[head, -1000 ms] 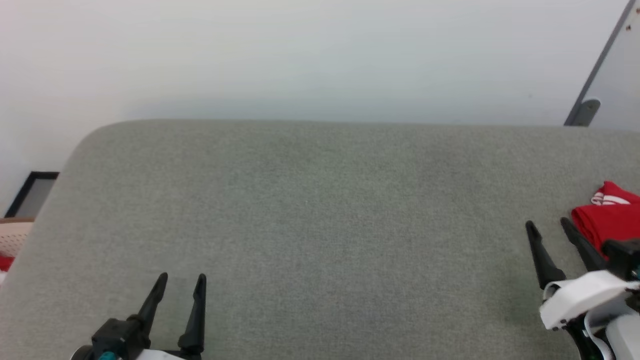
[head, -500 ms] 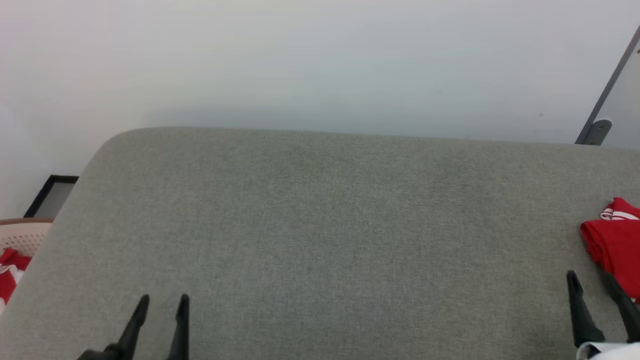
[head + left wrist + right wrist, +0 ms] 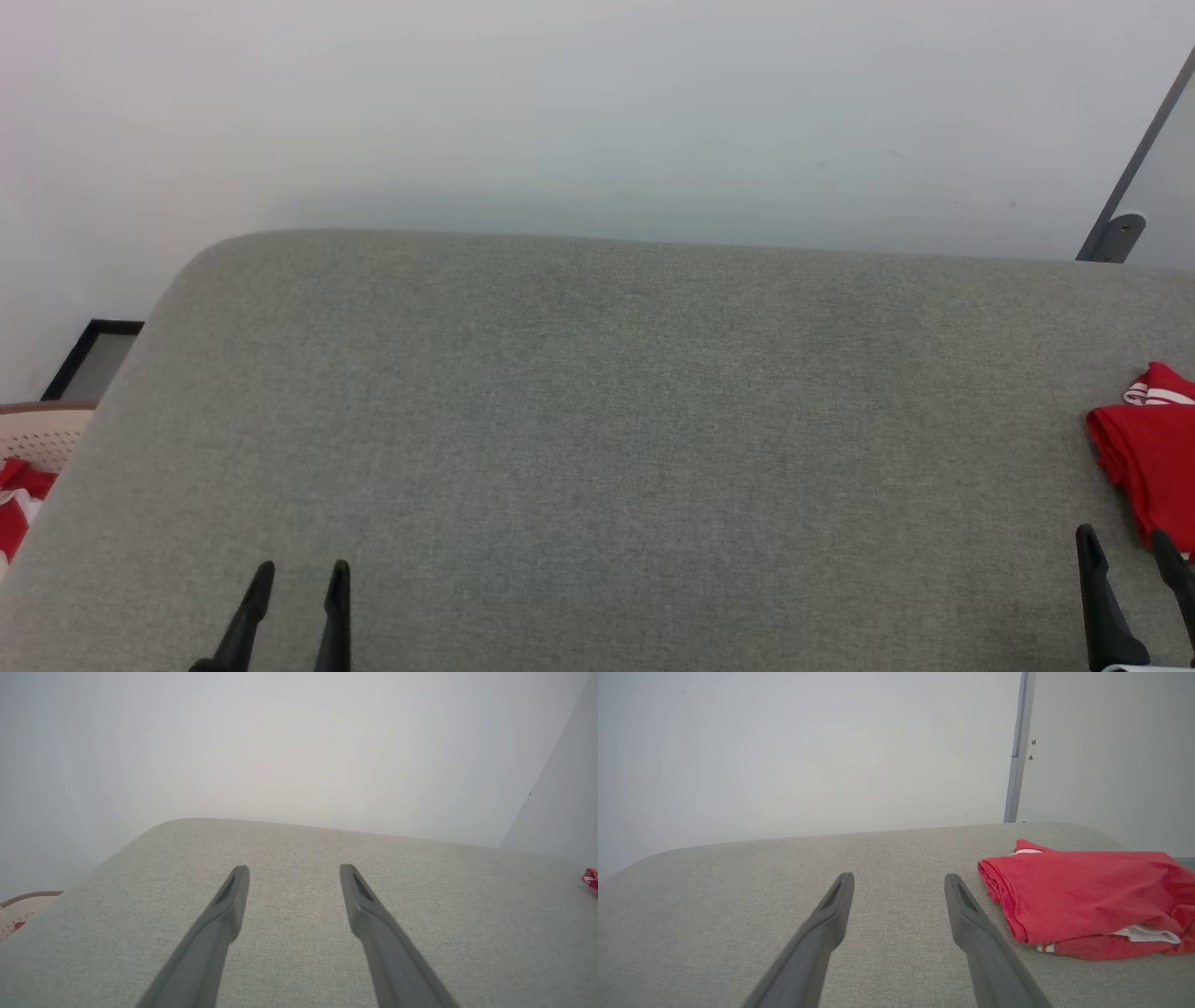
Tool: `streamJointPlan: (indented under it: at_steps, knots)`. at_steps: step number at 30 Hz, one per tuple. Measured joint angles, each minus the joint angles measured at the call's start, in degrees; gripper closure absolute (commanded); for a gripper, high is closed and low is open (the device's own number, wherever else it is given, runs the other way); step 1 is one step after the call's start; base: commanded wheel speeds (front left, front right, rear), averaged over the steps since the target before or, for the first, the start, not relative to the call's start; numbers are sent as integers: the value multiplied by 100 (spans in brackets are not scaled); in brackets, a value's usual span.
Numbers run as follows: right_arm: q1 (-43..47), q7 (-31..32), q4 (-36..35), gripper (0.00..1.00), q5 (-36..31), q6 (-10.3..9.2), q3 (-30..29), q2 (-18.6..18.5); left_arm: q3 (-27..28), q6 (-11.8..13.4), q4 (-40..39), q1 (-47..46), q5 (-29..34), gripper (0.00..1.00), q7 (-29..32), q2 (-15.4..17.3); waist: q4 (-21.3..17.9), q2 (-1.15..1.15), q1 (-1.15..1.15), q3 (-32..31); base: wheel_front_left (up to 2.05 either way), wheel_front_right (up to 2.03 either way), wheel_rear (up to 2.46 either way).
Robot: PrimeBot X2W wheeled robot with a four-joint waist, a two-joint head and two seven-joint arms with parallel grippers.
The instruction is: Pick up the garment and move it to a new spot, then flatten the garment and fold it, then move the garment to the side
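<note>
Right wrist view | folded garment just right of right pincer | long axis sideways | left pincer well apart | both spread wide, empty

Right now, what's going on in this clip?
Nothing is being gripped at this moment. The red garment lies folded in a compact stack at the right side of the grey fabric-covered surface. The right end effector sits close beside it, open and empty. The left end effector hovers open over bare fabric on the left, also holding nothing. The garment looks folded and set aside.
</note>
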Motion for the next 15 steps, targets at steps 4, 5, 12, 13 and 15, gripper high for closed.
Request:
streamJointPlan:
  at_steps: [4, 5, 12, 13, 15]
  knots:
    - [7, 18, -60, 0, -12, 0, -18, 29, -4, 0, 8, -22, -37, 0, 0, 8, -4, 0, 0, -5, 0, 0, 0]
    - [10, 22, -67, 0, -16, 0, -27, 31, -12, 0, 5, -23, -45, 0, 0, 11, -4, 0, 0, -4, 0, 0, 0]
    - [48, 65, 26, 100, 23, 1, 14, 93, -71, -1, 60, -10, -88, 100, 1, -3, 8, 0, 0, -4, 0, 0, 0]
    - [66, 67, 82, 100, 29, 1, 24, 130, -81, -1, 113, 20, -89, 100, 1, -33, 7, 0, 0, -3, 0, 0, 0]
    - [115, 73, 191, 100, 44, 1, 43, 198, -102, -1, 231, 49, -90, 100, 1, -80, 6, 0, 0, -3, 0, 0, 0]
